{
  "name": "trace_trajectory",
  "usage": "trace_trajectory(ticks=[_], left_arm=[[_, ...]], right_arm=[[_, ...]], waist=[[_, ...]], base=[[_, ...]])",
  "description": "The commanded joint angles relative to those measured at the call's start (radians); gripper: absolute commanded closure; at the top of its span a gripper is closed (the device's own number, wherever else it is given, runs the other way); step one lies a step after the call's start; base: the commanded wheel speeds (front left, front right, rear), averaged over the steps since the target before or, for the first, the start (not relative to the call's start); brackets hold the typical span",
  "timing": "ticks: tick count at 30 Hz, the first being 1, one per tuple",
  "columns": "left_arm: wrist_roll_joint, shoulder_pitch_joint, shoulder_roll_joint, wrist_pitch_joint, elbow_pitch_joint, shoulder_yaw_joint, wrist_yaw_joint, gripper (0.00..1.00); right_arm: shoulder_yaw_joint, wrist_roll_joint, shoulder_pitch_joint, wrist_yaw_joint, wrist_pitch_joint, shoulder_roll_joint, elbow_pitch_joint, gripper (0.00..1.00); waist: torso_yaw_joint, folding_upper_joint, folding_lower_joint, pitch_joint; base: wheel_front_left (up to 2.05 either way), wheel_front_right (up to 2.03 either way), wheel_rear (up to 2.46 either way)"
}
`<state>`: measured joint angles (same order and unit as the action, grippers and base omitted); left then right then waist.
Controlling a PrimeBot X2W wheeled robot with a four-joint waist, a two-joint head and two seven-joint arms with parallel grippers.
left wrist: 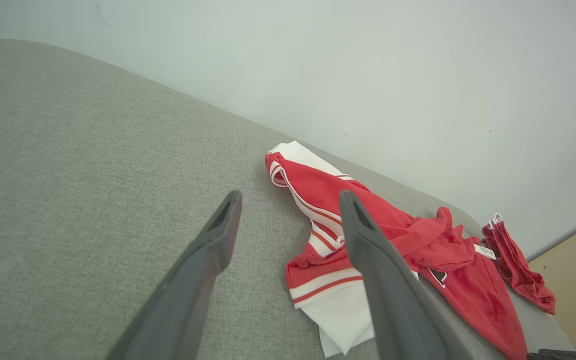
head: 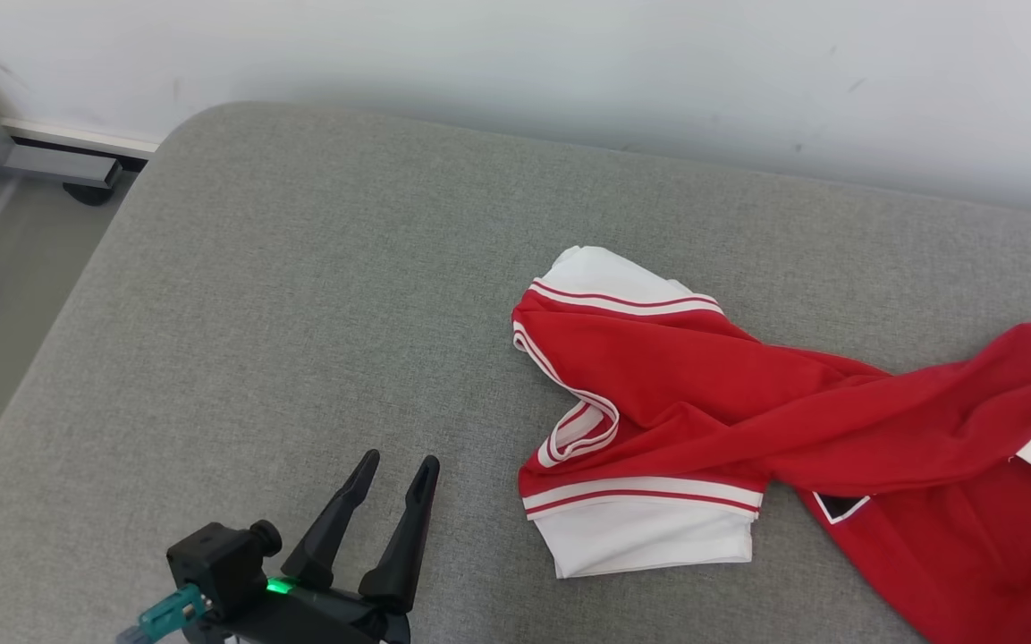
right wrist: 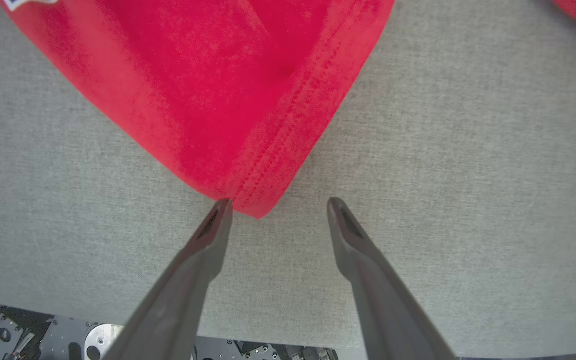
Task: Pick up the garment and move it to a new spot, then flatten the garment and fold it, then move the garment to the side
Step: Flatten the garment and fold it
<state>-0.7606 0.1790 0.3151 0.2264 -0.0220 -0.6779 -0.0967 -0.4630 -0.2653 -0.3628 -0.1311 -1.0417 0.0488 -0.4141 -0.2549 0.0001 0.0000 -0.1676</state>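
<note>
Garment (head: 747, 402) is soft matt red cloth with white trim and stitched hems. Desk (head: 300, 313) has a coarse grey woven cover. Left claw (head: 400, 460) looks like matt dark plastic, wall (head: 569, 63) smooth matt.

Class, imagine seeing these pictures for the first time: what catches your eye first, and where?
A crumpled red and white shirt lies on the right half of the grey cushion. The left end effector stands open at the lower left, apart from it. The right end effector is open, a red hem corner at its tips.
</note>
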Motion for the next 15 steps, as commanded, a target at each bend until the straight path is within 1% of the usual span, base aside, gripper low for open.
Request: trace_trajectory(ticks=[1, 4, 8, 12, 15], left_arm=[[-0.002, 0.01, 0.007, 0.004, 0.001, 0.005, -0.002, 0.0], [0.002, 0.004, 0.011, 0.007, 0.0, 0.013, -0.009, 0.0], [0.012, -0.007, 0.016, 0.016, -0.003, 0.037, -0.03, 0.0], [0.031, -0.023, 0.02, 0.029, -0.016, 0.075, -0.058, 0.0], [0.037, -0.04, 0.031, 0.032, -0.022, 0.1, -0.08, 0.0]], right_arm=[[-0.006, 0.015, 0.01, 0.001, 0.012, 0.004, -0.003, 0.0], [-0.03, 0.024, 0.041, 0.001, 0.079, 0.003, -0.003, 0.0], [-0.048, 0.019, 0.086, 0.001, 0.197, 0.003, 0.016, 0.0], [-0.054, -0.006, 0.14, 0.001, 0.34, 0.003, 0.056, 0.0], [-0.038, -0.046, 0.18, 0.001, 0.456, 0.003, 0.11, 0.0]], waist=[[0.001, -0.0001, 0.0, 0.0], [0.009, -0.0001, 0.0, 0.004], [0.029, -0.0001, 0.0, 0.015], [0.059, -0.0001, 0.0, 0.029], [0.088, -0.0001, 0.0, 0.048]], base=[[0.0, 0.0, 0.0], [0.0, 0.0, 0.0], [0.0, 0.0, 0.0], [0.0, 0.0, 0.0], [0.0, 0.0, 0.0]])
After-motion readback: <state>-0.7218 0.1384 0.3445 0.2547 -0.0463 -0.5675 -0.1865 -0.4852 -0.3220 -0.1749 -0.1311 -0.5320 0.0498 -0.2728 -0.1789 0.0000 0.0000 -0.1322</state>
